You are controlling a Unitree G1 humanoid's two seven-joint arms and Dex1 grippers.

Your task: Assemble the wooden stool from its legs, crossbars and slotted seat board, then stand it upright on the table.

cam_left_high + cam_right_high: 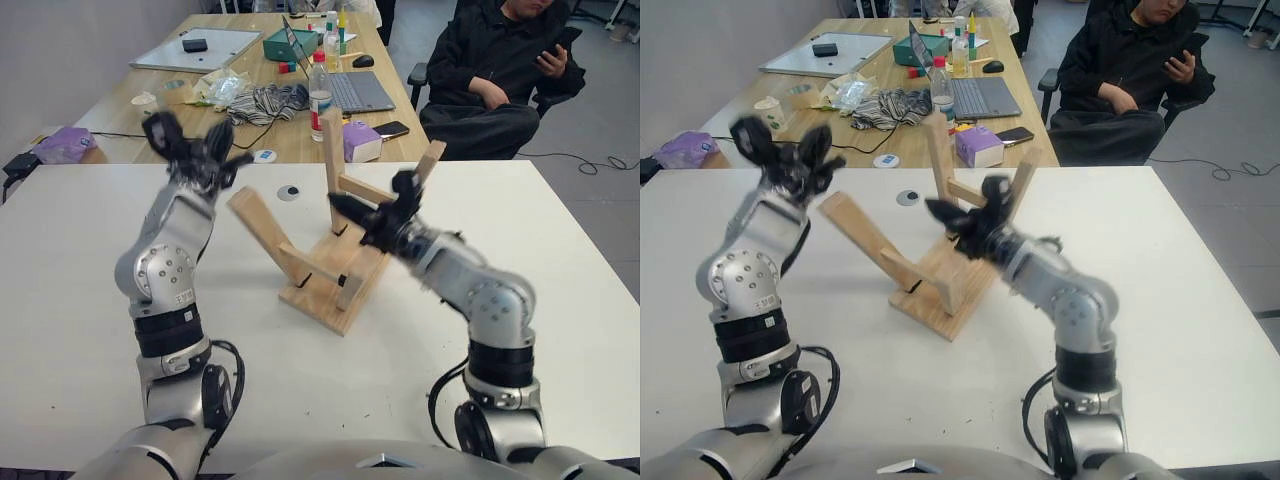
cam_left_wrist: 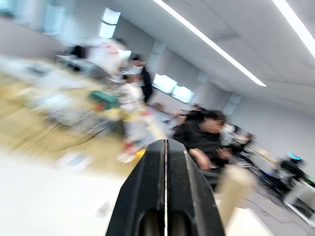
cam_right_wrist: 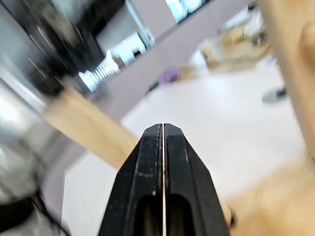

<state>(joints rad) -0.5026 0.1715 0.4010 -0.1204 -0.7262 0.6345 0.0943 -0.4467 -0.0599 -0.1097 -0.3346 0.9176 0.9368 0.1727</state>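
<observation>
Right gripper (image 3: 162,127): fingers pressed together, nothing between them. It sits just beside the stool's upright leg (image 1: 333,150), above the seat board (image 1: 320,300).

Left gripper (image 2: 166,142): likewise clenched on nothing, raised off the white table (image 1: 90,300), apart from the tilted leg (image 1: 262,230).

The stool lies mid-table, upside down: seat board flat, legs up, crossbar (image 1: 366,188) between two of them.

Handling: I judge it rigid, fairly light, smooth wood. The joints may be loose, so I'd grip the seat board's edges with both grippers, not a single leg.

Beyond, on the wooden desk (image 1: 200,130): paper cup (image 1: 146,101), bottle (image 1: 319,95), green box (image 1: 288,45). I can't make out their contents.
</observation>
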